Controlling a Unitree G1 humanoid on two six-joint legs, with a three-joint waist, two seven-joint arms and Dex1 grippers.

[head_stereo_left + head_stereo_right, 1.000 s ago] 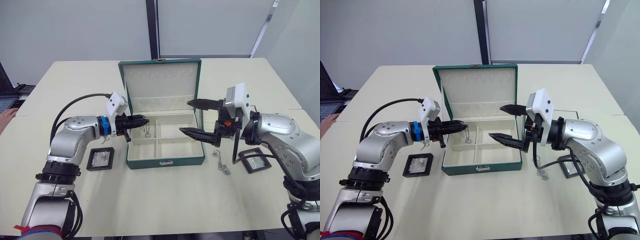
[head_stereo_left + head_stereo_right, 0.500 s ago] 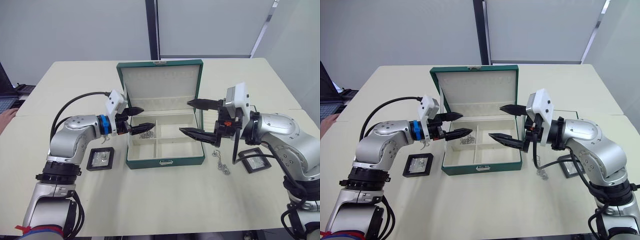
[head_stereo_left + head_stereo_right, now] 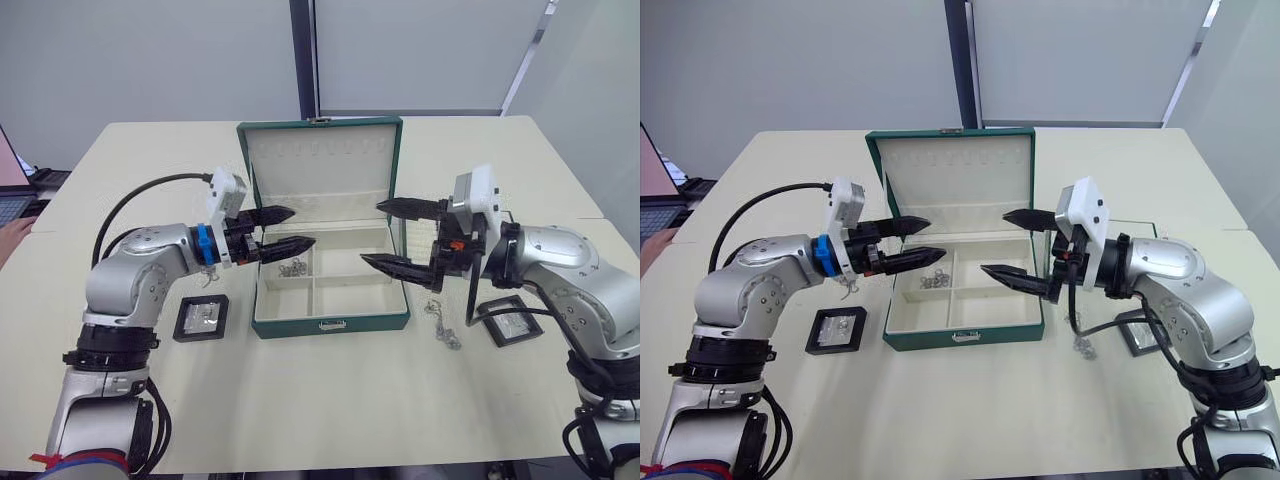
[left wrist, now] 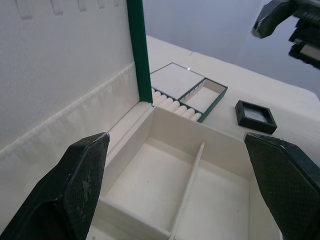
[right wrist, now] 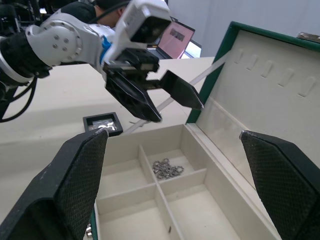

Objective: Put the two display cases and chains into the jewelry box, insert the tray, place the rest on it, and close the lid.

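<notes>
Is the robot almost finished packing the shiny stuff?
Not yet. One chain lies in the open green box. Both pincers, left and right, are open and empty. Two display cases, two more chains and the tray still wait outside.

A cream table (image 3: 300,400) spans the scene. At its far left edge sits an open laptop (image 3: 12,180), its pink-lit screen tilted up, with a person's hand (image 3: 12,236) just near of it. Behind the table stands a grey wall (image 3: 150,60) with 1 dark vertical post (image 3: 302,60) at the middle.
</notes>
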